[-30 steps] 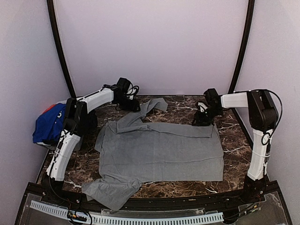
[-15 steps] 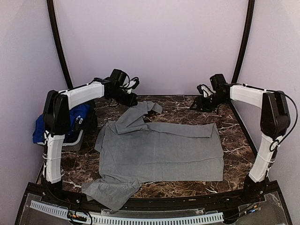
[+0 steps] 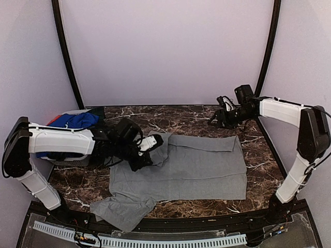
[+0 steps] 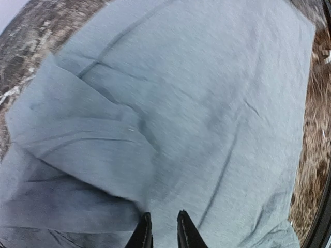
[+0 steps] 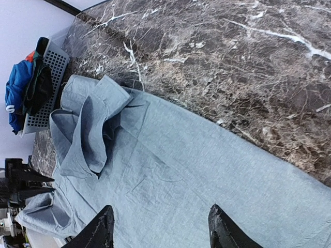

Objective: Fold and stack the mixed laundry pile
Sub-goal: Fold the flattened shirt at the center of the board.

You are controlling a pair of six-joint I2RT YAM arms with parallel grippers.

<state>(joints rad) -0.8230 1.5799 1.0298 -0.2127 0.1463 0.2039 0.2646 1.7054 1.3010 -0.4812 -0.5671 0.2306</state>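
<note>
Dark veined marble forms the table, closed in by pale lilac walls. The grey shirt lies spread flat across the middle of it. The rest of the mixed laundry pile waits in a small grey basket at the left edge, where a royal-blue T-shirt and some dark cloth are heaped.

The step in hand looks like tucking the far left sleeve in over the shirt's body. The left gripper hangs low over that sleeve, its fingers only a slit apart with no cloth visibly pinched between them. The right gripper hovers above bare marble just beyond the shirt's far right corner, fingers spread wide and empty.

To do this well, the sleeve should end flat with its edge parallel to the shirt's side. At present it sits rumpled and doubled on itself, so it probably needs a fresh pinch at the cuff and a gentle pull outward before it is laid down.

The left wrist view shows the fine creases and the narrow gap between the fingers, which the overhead view cannot resolve. The right wrist view shows how bunched the sleeve is, and looks into the basket. The overhead view shows both arms at once, and the near sleeve drooping toward the table's near edge.
</note>
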